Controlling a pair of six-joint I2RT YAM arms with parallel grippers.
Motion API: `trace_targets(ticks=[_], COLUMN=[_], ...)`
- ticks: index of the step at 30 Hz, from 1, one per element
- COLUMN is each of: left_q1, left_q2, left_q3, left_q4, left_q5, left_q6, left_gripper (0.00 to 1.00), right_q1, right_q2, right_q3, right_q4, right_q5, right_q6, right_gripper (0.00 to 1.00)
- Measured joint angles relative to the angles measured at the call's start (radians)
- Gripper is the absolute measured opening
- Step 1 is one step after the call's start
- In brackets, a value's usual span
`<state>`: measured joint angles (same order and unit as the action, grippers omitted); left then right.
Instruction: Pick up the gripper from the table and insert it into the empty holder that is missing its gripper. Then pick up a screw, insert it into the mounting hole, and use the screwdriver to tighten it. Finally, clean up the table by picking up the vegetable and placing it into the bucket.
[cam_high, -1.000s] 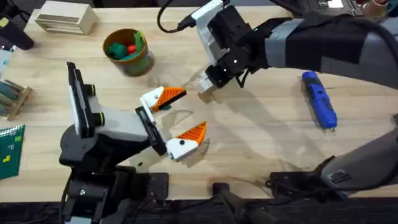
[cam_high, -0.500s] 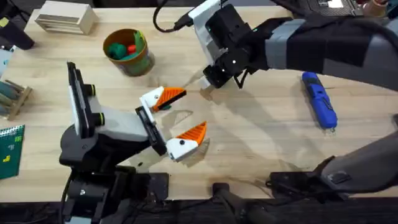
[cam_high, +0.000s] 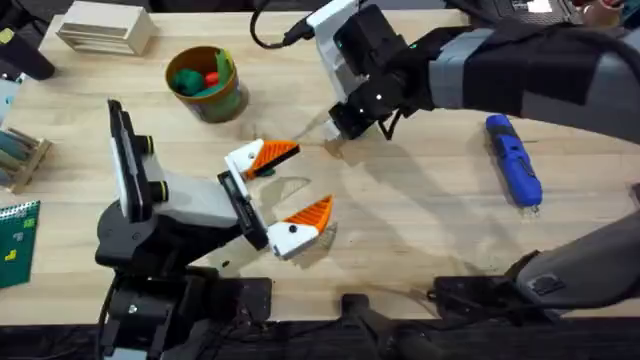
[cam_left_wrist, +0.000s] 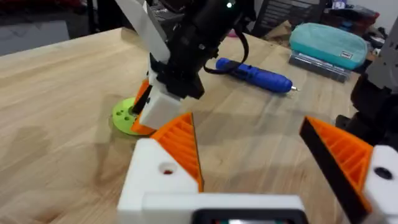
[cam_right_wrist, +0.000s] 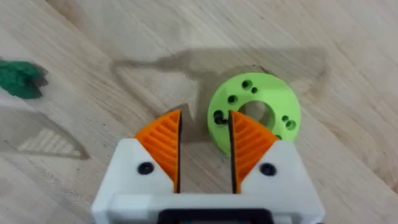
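My right gripper (cam_high: 335, 140) reaches to the table's middle and hovers low over a round bright-green disc (cam_right_wrist: 273, 106) with dark holes. Its orange pads stand a little apart, open, astride the disc's near edge with nothing held. The left gripper (cam_high: 310, 178) rests open near the front, and under its far finger lies the dark-green vegetable (cam_high: 263, 172), also in the right wrist view as the vegetable (cam_right_wrist: 22, 78). At the right lies the blue screwdriver (cam_high: 513, 160). The olive bucket (cam_high: 225, 100) stands at the back left. The loose gripper and the holder are out of view; the screw stands in a hole of the disc, by the right gripper's finger.
A beige box (cam_high: 105, 28) sits at the far left corner. A wooden rack (cam_high: 20, 155) and a green card (cam_high: 15, 235) line the left edge. In the left wrist view a teal case (cam_left_wrist: 329, 40) lies beyond the screwdriver (cam_left_wrist: 252, 73).
The right gripper has drifted slightly left and away over the green disc. The left arm has not moved.
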<state>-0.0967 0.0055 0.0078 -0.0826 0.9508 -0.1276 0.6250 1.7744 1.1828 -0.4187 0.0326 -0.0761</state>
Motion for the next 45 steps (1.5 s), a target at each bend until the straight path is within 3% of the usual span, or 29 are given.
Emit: trace_targets(ticks=[4,7,10,21,27,45], left_q1=[0.0,0.0,0.0,0.0,0.0,0.0], left_q2=[0.0,0.0,0.0,0.0,0.0,0.0], left_q3=[0.0,0.0,0.0,0.0,0.0,0.0], left_q4=[0.0,0.0,0.0,0.0,0.0,0.0], left_q5=[0.0,0.0,0.0,0.0,0.0,0.0], left_q6=[0.0,0.0,0.0,0.0,0.0,0.0], left_gripper=[0.987,0.987,0.987,0.987,0.987,0.987], right_q1=[-0.005,-0.005,-0.005,-0.005,-0.011,-0.01], right_q2=[0.0,0.0,0.0,0.043,0.043,0.009], right_q3=[0.0,0.0,0.0,0.012,0.016,0.017], right_q4=[0.0,0.0,0.0,0.007,0.008,-0.002], right_q5=[0.0,0.0,0.0,0.004,0.016,0.013], right_q6=[0.004,0.01,0.014,0.019,0.024,0.024], right_gripper=[0.396,0.311,0.288,0.273,0.017,0.007])
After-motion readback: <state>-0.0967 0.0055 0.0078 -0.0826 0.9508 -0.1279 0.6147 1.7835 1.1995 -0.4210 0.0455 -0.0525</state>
